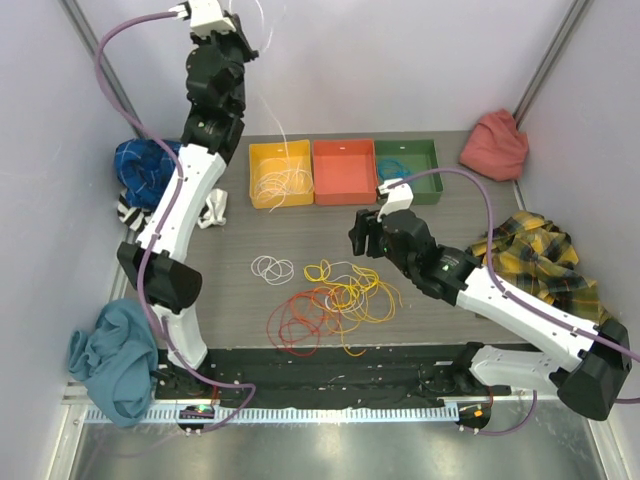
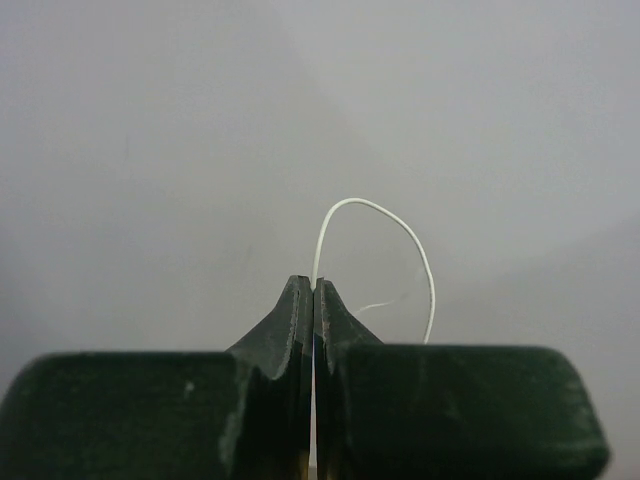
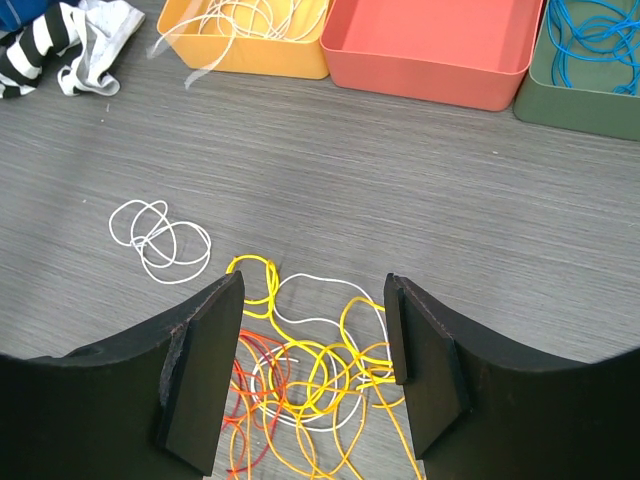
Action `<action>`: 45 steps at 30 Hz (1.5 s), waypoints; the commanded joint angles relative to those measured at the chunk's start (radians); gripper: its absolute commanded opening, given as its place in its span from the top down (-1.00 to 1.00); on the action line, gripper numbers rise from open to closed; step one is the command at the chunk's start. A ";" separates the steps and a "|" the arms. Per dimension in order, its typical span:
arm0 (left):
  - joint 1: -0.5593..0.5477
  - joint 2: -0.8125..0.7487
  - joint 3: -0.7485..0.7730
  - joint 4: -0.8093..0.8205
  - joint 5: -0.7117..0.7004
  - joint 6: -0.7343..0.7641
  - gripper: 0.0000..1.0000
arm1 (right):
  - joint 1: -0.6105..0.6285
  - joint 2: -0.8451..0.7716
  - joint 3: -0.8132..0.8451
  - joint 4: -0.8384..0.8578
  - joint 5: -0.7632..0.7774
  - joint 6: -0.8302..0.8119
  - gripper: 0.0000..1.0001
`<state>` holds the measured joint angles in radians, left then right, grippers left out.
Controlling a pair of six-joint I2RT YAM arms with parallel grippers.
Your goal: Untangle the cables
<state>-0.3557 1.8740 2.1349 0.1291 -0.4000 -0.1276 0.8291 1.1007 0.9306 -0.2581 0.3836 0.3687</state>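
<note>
Out in front of the red rectangular plastic bin (image 1: 281, 172), the right gripper (image 3: 314, 282) hovers, fingers wide, over tangled yellow, orange, red and white cables (image 1: 335, 298); high above the yellow bin, the left gripper (image 2: 314, 287) pinches a thin white cable (image 2: 372, 204) between closed fingers.

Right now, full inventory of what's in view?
tangle: 1, yellow, orange, red, white cables, table centre
white coil: 1, white, left of tangle
held cable: 1, white, in left hand
yellow bin: 1, yellow, far row left, white cables inside
red bin: 1, red, row middle
green bin: 1, green, row right, blue cable inside
cloths: 5, red, yellow plaid, teal, blue plaid, striped, table edges
left hand: 1, dark, raised, shut on held cable
right hand: 1, dark, open above tangle
</note>
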 commanded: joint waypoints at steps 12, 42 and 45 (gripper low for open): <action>0.012 0.017 0.020 0.294 -0.028 0.063 0.99 | -0.007 -0.012 -0.026 0.045 0.015 0.003 -0.32; 0.011 0.198 -0.270 -0.190 0.087 -0.168 0.69 | -0.015 -0.051 -0.085 0.054 0.060 0.010 -0.32; 0.008 0.171 -0.279 -0.230 0.056 -0.178 -0.99 | -0.015 -0.062 -0.084 0.054 0.066 0.010 -0.33</action>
<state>-0.3466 2.1403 1.8320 -0.0471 -0.3317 -0.2749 0.8162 1.0748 0.8413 -0.2474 0.4133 0.3698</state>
